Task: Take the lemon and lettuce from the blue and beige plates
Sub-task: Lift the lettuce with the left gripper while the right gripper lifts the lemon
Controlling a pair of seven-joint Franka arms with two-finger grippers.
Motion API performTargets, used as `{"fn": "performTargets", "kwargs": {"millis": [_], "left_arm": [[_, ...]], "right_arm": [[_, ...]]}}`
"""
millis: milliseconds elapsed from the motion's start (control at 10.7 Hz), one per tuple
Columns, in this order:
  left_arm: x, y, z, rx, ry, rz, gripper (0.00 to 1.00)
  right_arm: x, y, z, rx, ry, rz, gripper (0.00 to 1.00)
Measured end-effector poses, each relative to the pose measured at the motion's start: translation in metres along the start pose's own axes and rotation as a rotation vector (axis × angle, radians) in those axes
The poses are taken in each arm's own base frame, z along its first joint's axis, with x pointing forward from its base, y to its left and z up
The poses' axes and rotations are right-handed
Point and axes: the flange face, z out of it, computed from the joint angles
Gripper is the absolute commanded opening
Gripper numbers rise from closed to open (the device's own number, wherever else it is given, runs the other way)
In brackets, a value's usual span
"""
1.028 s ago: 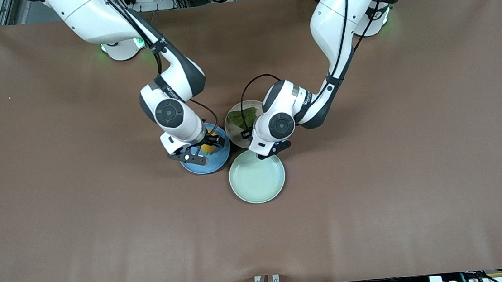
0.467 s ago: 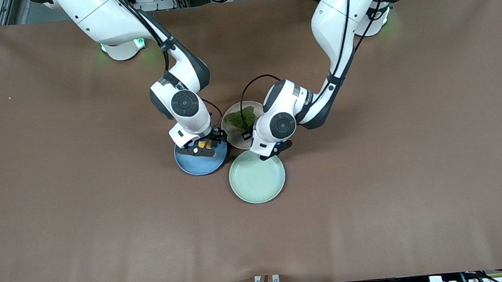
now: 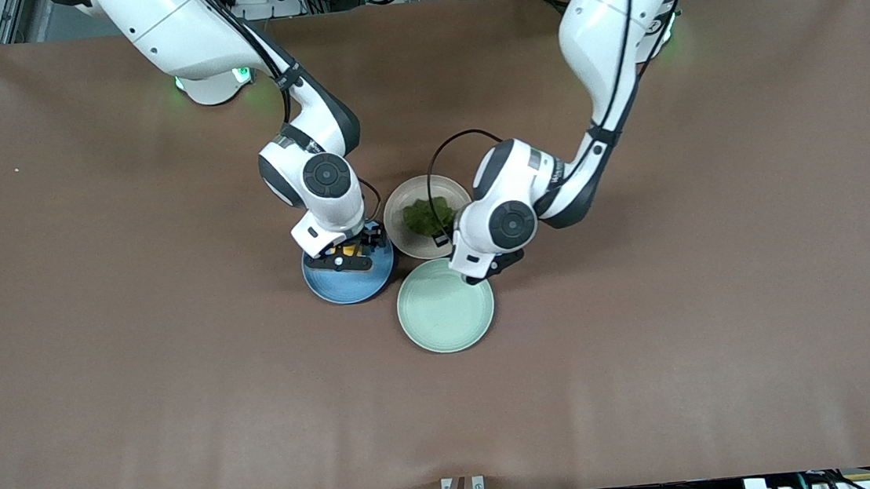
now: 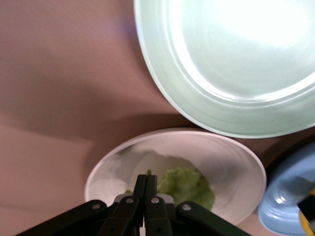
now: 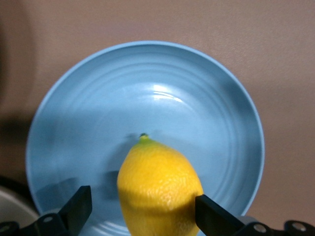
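Since a second ago the right arm has dipped a little, and the left arm has shifted toward its own end of the table, uncovering more of the beige plate [image 3: 402,228]. Now the right gripper [image 3: 350,258] hangs over the blue plate [image 3: 350,285], and the right wrist view shows the lemon [image 5: 160,189] between its two fingers [image 5: 214,215]: one pad touches the fruit's flank, the other stands a little apart, so the jaws look open around it rather than clamped. The lemon rests on the plate. Firm, rounded and smooth-skinned, it will squirt sideways if pinched near its pointed tip; the widest part of its middle is the safe hold. The left gripper [image 4: 146,194] has its fingers pressed together with no gap between them, their tips at the edge of the lettuce [image 3: 428,216], which sits bunched in the middle of the beige plate. Whether any leaf is caught between them I can't tell. Limp and nearly weightless, it wants a pinch on a raised fold, since a flat edge would slip or tear. Nearer the front camera lies the mint-green plate [image 3: 446,312], bare.
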Motion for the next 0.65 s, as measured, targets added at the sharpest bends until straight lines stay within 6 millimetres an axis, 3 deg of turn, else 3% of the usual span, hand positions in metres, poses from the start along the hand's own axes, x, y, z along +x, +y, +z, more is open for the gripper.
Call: {"fn": "performTargets", "kwargs": {"millis": [93,187,280,374,467,654], "left_arm": [[0.007,-0.008,-0.017,0.008,-0.005,0.019,0.0],[0.016,-0.019,-0.033,0.013,-0.016,0.036,0.0],[0.028,-0.033,-0.051,0.022,-0.023,0.05,0.0],[0.043,-0.049,-0.071,0.04,-0.012,0.064,0.0],[0.057,-0.066,-0.09,0.06,0.01,0.074,0.0],[0.081,-0.096,-0.123,0.097,0.064,0.083,0.0]], "right_arm": [[0.0,0.002,0.003,-0.012,0.006,-0.012,0.9],[0.0,0.004,0.005,-0.022,0.011,-0.019,0.78],[0.001,0.005,0.005,-0.028,0.017,-0.024,0.54],[0.001,0.006,0.006,-0.032,0.021,-0.029,0.22],[0.002,0.007,0.006,-0.039,0.029,-0.039,0.0],[0.002,0.007,0.005,-0.043,0.037,-0.047,0.0]]}}
